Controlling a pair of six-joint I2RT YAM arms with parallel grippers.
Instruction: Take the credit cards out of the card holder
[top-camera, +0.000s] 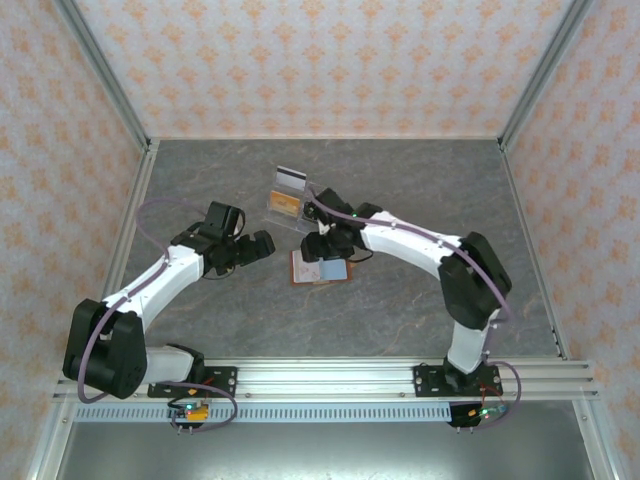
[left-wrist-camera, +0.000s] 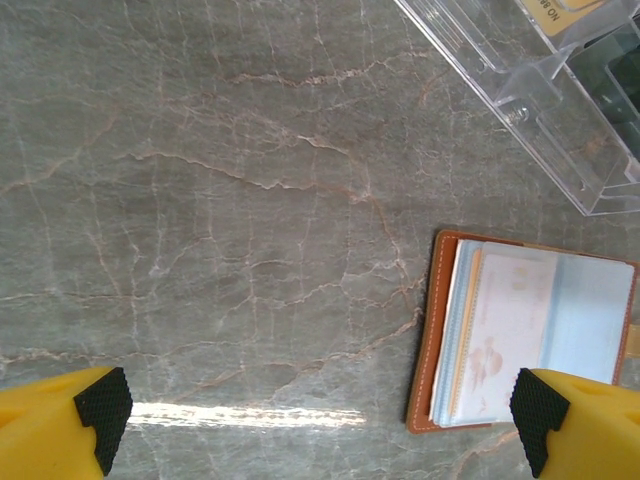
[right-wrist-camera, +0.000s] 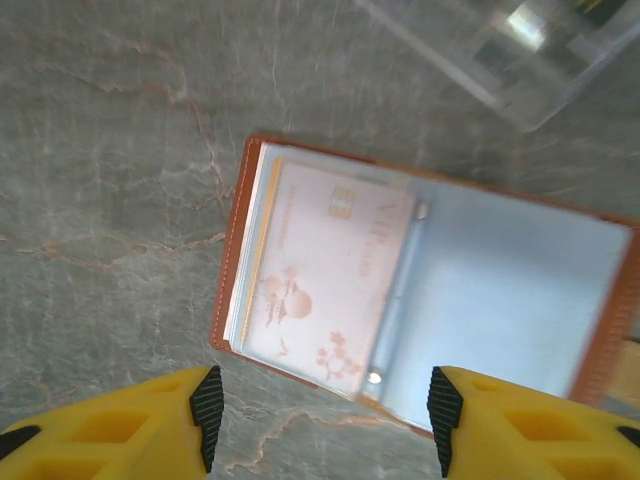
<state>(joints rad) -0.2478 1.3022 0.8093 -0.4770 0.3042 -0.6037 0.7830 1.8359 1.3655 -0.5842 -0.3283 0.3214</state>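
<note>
The brown card holder (top-camera: 320, 268) lies open on the grey table, its grey-blue lining up. In the right wrist view the card holder (right-wrist-camera: 560, 300) shows a pale pink card (right-wrist-camera: 325, 265) with a sun and blossom print in the left clear sleeve. My right gripper (right-wrist-camera: 326, 410) hovers open over the holder's far edge, with nothing between its pads (right-wrist-camera: 207, 405). My left gripper (left-wrist-camera: 318, 410) is open above bare table, left of the card holder (left-wrist-camera: 440, 330), with the pink card (left-wrist-camera: 510, 320) near its right pad. In the top view the left gripper (top-camera: 262, 243) is left of the holder and the right gripper (top-camera: 325, 240) is over its far side.
A clear acrylic tray (top-camera: 290, 208) stands just beyond the holder, with an orange card (top-camera: 283, 204) in it and a grey striped card (top-camera: 291, 178) upright at its back. The tray (left-wrist-camera: 520, 90) fills the left wrist view's upper right. Patterned walls enclose the table.
</note>
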